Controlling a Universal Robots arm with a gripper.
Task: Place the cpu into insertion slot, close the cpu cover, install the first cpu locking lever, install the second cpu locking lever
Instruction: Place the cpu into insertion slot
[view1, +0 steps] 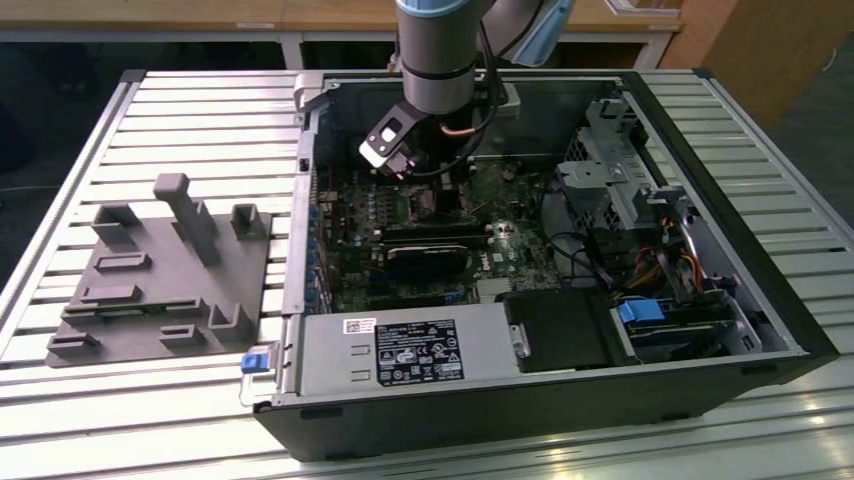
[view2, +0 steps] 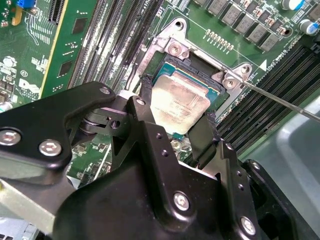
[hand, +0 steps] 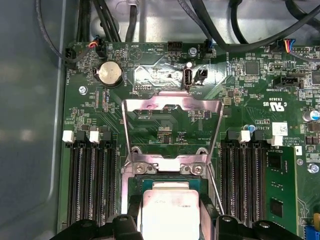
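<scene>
The black two-fingered gripper (view2: 178, 114) is closed narrowly on the small flat square silver-grey cpu (view2: 180, 102), one finger against each opposite edge, directly over the socket (view2: 195, 67) of the green motherboard (hand: 250, 80). The thin silvery metal cpu cover (hand: 172, 103) stands tilted open beyond the cpu.

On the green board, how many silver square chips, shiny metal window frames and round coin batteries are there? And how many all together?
cpu: 1
cpu cover: 1 (swung open)
round coin battery: 1
Total: 3
</scene>
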